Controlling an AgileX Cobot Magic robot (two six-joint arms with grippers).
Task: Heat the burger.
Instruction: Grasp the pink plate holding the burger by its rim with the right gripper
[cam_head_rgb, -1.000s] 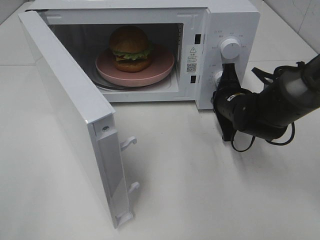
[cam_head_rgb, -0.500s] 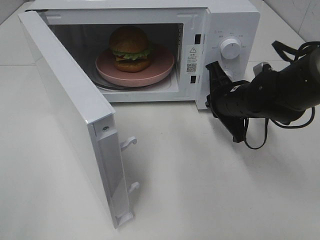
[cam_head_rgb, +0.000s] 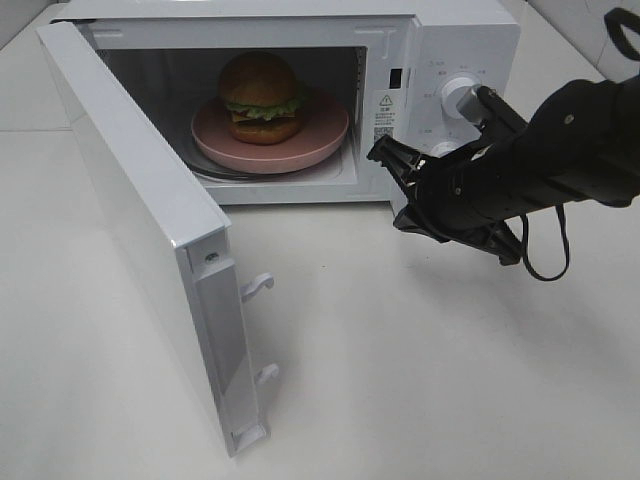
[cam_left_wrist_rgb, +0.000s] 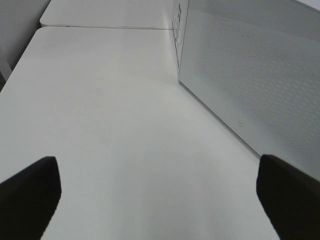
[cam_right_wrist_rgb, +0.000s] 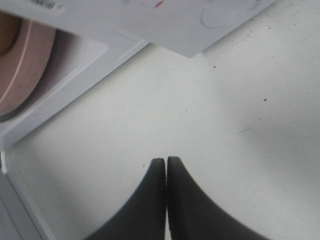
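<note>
1. Microwave door (cam_head_rgb: 150, 230): nearest item. It is swung wide over the worktop (cam_head_rgb: 420, 380) with its latch hooks (cam_head_rgb: 257, 285) exposed. It probably stands open because loading is done and closing is not.
2. Left end effector (cam_left_wrist_rgb: 156, 165): fingers spread apart and empty, low over bare worktop beside the door's outer face (outside the high view). It seems well placed to push the door shut.
3. Right end effector (cam_head_rgb: 382, 152): fingers pressed together, gripping nothing. It hovers by the cavity's right front edge, apart from the plate. It is likely closed because nothing needs carrying.
4. Pink plate (cam_head_rgb: 325, 135): on the turntable (cam_head_rgb: 205, 170) inside the microwave (cam_head_rgb: 470, 40), roughly centred so that it can rotate.
5. Burger (cam_head_rgb: 260, 95): upright on the plate, towards its rear left.
6. Upper dial (cam_head_rgb: 458, 97): setting unreadable.
</note>
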